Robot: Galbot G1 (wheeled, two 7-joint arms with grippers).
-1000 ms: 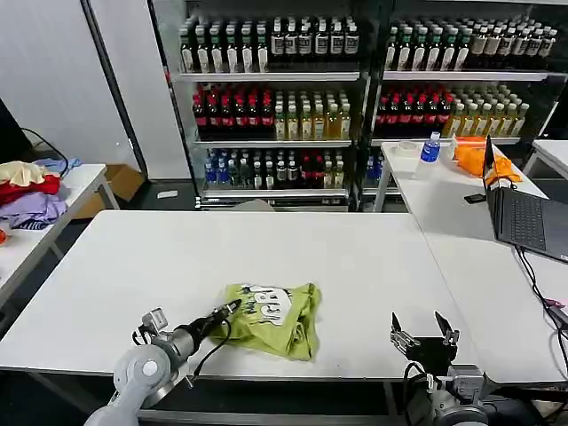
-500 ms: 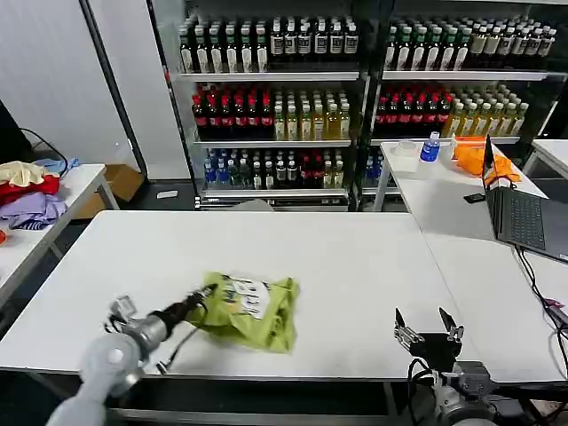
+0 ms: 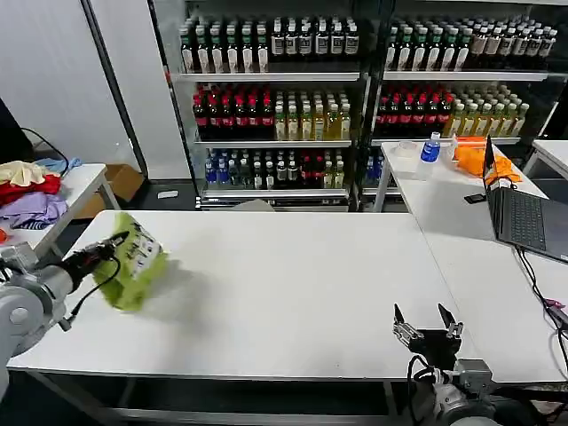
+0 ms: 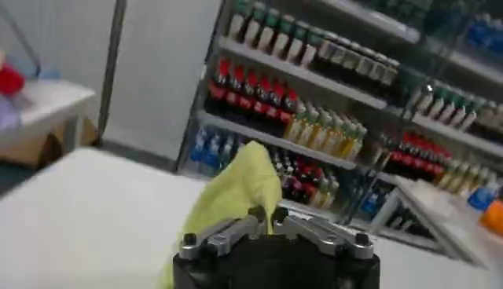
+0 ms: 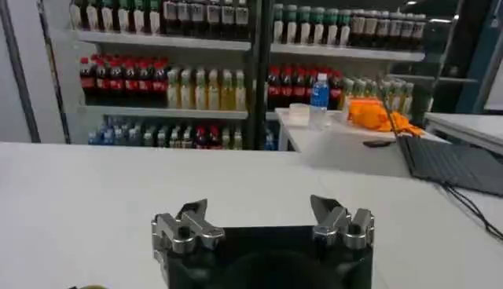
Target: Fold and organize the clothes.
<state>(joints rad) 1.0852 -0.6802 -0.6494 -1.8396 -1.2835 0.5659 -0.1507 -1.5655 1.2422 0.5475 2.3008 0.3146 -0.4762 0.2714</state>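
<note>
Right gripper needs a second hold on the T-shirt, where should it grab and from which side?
Probably the loose lower edge of the T-shirt, approached from the robot's right across the table. The left gripper already pinches its upper end near the table's left edge, so the bundle hangs bunched below. The right gripper sits open at the near right edge.

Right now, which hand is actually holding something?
The left hand, at the table's left edge, is shut on the yellow-green T-shirt. The right hand, at the near edge, is open and empty.
</note>
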